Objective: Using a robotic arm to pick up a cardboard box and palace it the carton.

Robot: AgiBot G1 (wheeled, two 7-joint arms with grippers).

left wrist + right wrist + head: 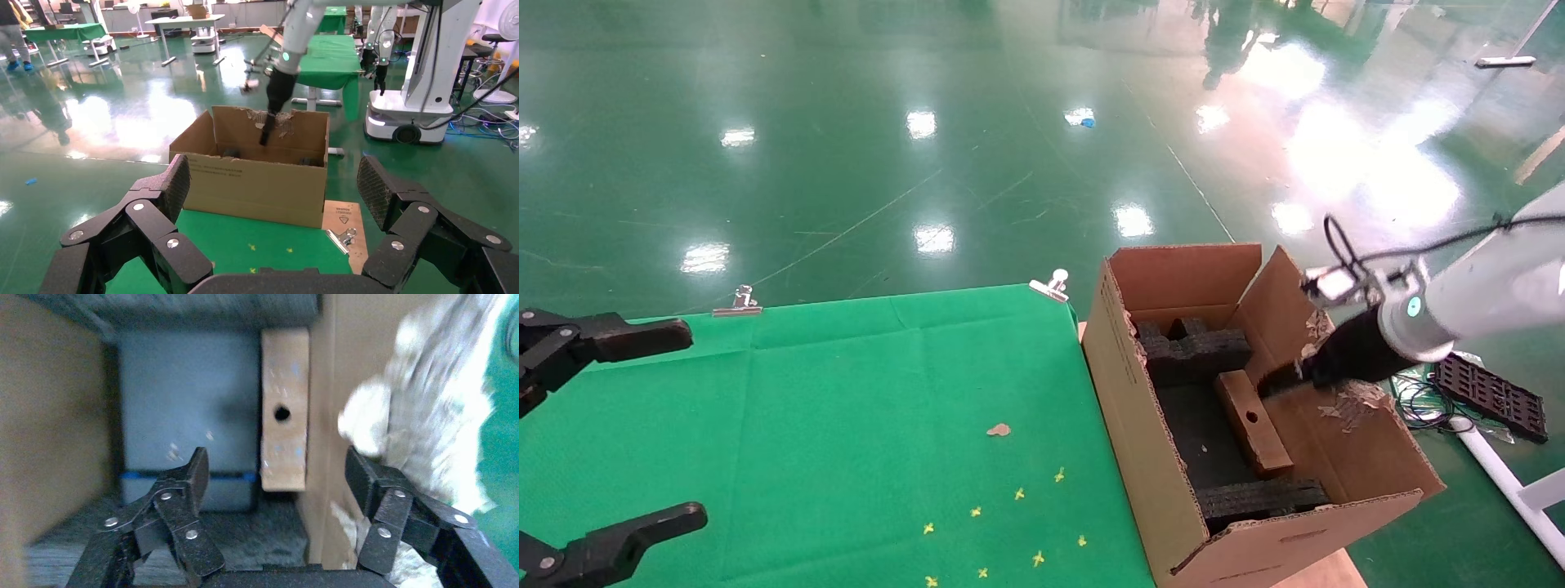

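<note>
The carton (1140, 425) stands open at the right end of the green table (846, 384), with black foam blocks (1189, 347) inside. The slim cardboard box (1252, 420) with its round hole lies inside, along the carton's right wall, between the foam blocks. The white-tubed right arm reaches in from the right; its gripper (1275, 380) hangs open just above the box's far end, apart from it. In the right wrist view the gripper (276, 471) is open; its jaws stand on either side of the box (283, 435) and the carton wall (321, 416). My left gripper (693, 424) is open and empty at the table's left edge.
Metal clips (1054, 286) (738, 304) hold the cloth at the table's far edge. Yellow marks (1019, 493) dot the cloth near the front. A black tray (1491, 396) and cables lie on the floor right of the carton. Another robot (404, 92) stands behind the carton (257, 184).
</note>
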